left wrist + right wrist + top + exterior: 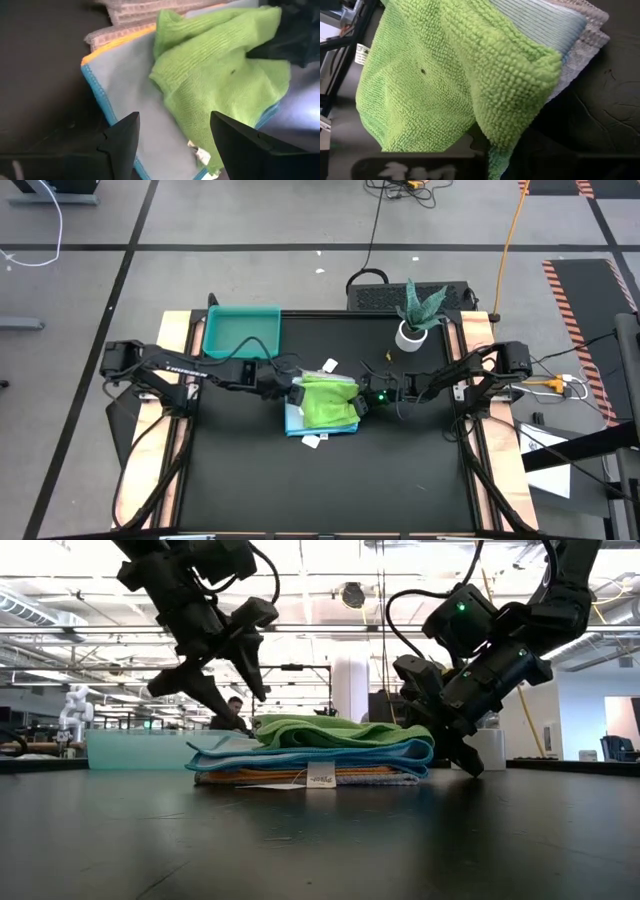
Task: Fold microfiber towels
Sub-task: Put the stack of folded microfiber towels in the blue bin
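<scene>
Towel stack sits mid-table, green towel on top | my left gripper gapes partway at its 9 o'clock edge | right gripper, nearly closed, pinches green's 3 o'clock edge | risk: a sideways tug drags the unfinished fold loose and skews the stack.

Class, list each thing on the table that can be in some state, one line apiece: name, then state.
green towel: folded, rumpled, top of the stack
pale blue towel: flat, under the green
yellow-orange towel: folded, low in the stack
white-grey towel: stack's bottom
teal tray: looks empty
potted plant: upright
left gripper: open, above the stack
right gripper: at the green towel's edge
</scene>
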